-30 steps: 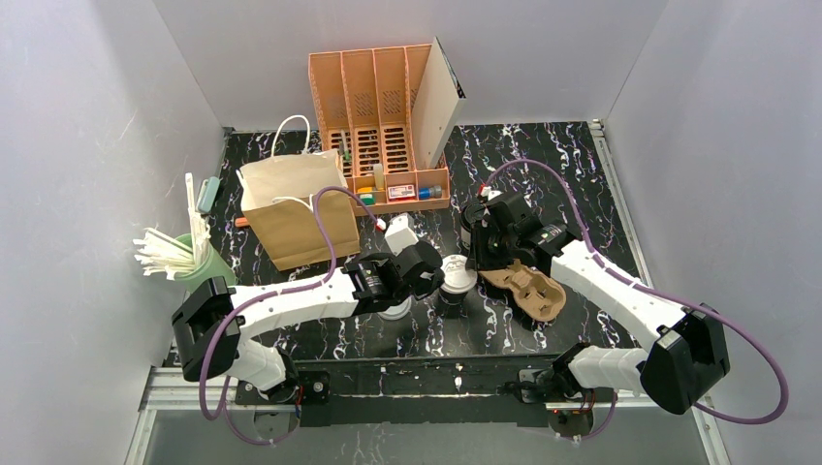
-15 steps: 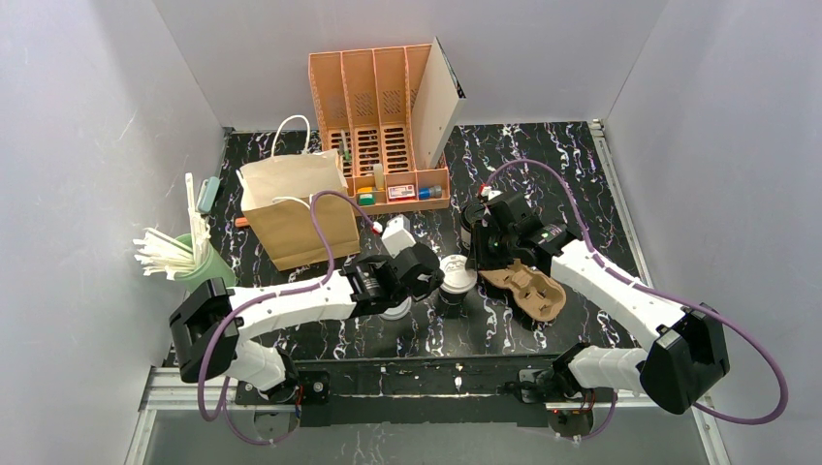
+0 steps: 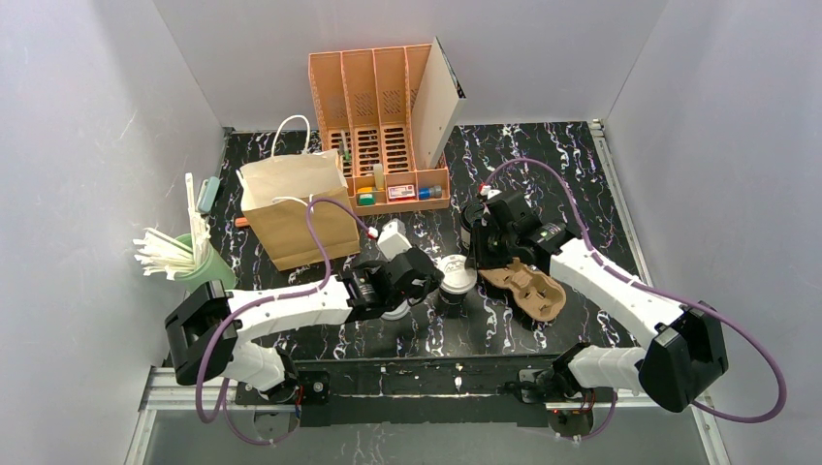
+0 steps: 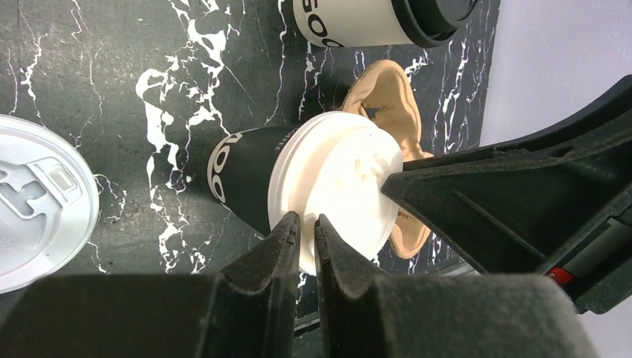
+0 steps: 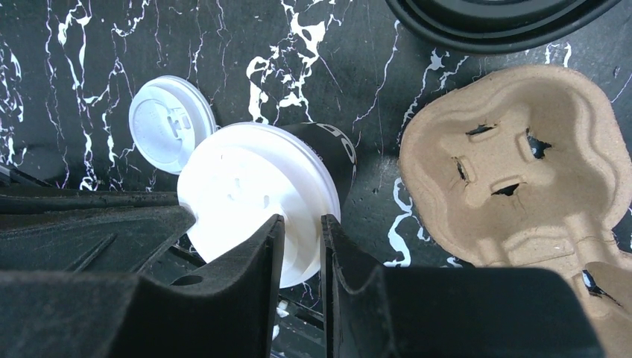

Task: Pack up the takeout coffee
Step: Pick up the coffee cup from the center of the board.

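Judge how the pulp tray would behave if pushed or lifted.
The tray looks like thin moulded pulp, so probably light and fairly stiff. Lying flat and broad on the table, it should slide rather than tip. Its matte surface likely resists slipping.

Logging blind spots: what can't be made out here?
Left wrist view: white cup and its black lid, cut off by the top edge.
Top view: that cup, partly hidden by the right gripper.
Left wrist view: whether the left gripper touches the white lid; its fingertips overlap the rim.
Top view: organizer items, too small.
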